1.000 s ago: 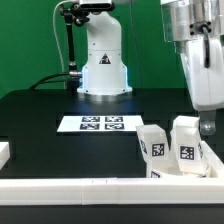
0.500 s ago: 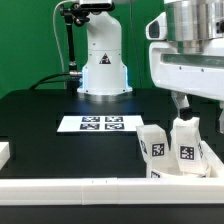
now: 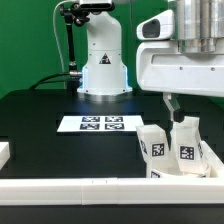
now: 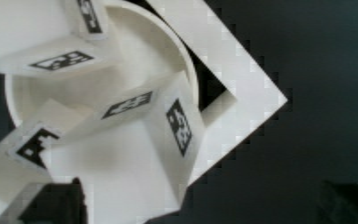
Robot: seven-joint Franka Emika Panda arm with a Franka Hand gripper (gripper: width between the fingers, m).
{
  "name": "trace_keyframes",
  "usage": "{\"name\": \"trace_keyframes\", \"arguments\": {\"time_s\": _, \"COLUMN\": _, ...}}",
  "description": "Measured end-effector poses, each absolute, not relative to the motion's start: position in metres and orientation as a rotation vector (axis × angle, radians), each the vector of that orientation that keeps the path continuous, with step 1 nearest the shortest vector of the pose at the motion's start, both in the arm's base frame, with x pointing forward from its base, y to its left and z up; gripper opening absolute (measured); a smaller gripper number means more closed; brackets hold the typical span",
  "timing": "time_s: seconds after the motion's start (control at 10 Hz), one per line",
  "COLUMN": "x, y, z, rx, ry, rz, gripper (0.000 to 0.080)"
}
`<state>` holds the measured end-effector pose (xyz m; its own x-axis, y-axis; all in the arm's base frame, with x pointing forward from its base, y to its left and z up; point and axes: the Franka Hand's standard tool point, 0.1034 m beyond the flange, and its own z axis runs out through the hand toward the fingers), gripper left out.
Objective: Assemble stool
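Observation:
Two white blocky stool legs with black-and-white tags stand close together at the exterior view's right, one [image 3: 153,148] beside the other [image 3: 186,146]. My gripper [image 3: 180,110] hangs just above them, its big white body filling the upper right. In the wrist view the round seat disc [image 4: 114,65] lies against the rail corner, with tagged legs [image 4: 149,115] leaning on it. My dark fingers [image 4: 51,200] stand wide apart on either side of a white leg [image 4: 158,185], not closed on it. The seat is mostly hidden in the exterior view.
The marker board [image 3: 100,124] lies flat in the middle of the black table. Long white border rails [image 3: 90,190] run along the front and right edges and meet in a corner [image 4: 247,90]. A short white block [image 3: 5,152] sits at the left. The robot base [image 3: 104,65] stands at the back.
The gripper has turned in place over the two legs. The legs and the marker board have not moved.

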<state>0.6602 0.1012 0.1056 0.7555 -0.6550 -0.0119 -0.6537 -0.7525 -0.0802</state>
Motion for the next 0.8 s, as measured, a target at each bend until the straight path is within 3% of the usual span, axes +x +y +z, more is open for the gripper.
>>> {"name": "trace_keyframes", "arguments": {"time_s": 0.8, "x": 0.6567, "y": 0.0985, "z": 0.1033, "rx": -3.115, "ry": -0.125, "rz": -0.042, "gripper": 0.0649}}
